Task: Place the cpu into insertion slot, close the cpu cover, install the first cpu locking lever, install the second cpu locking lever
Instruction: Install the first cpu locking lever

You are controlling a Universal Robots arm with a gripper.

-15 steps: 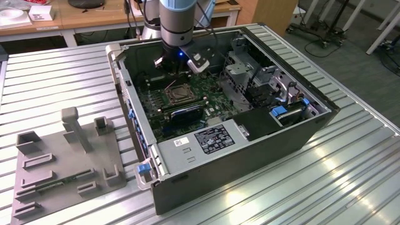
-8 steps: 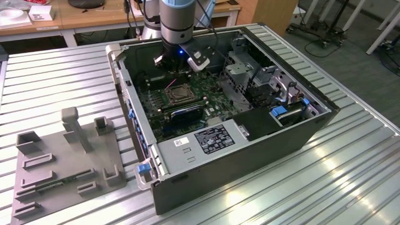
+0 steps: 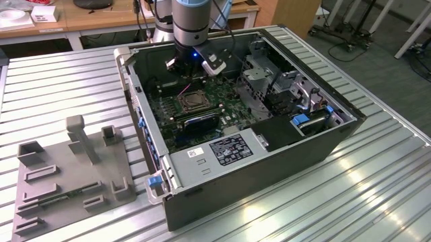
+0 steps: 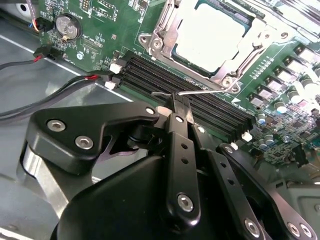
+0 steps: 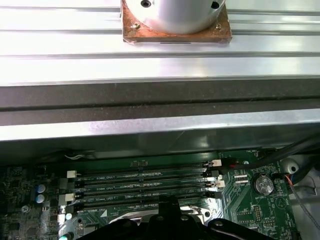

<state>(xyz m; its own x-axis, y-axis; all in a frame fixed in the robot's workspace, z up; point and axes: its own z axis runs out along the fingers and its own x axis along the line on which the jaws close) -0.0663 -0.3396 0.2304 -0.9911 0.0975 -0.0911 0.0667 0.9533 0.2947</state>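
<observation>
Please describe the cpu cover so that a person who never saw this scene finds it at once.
Look inside the open computer case, at the green motherboard beside the black memory slots. The cpu cover is the silver metal frame lying flat around the pale square cpu; no neighbour is a shiny frame with a window.

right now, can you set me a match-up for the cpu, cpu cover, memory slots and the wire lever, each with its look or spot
Things:
1 cpu
2 cpu cover
3 memory slots
4 wire lever

Descriptions:
a long black parallel rows
b thin rod at the tip of the gripper
c pale square showing through a window
d silver frame lying down over the cpu

Pairs: 1-c, 2-d, 3-a, 4-b
</observation>
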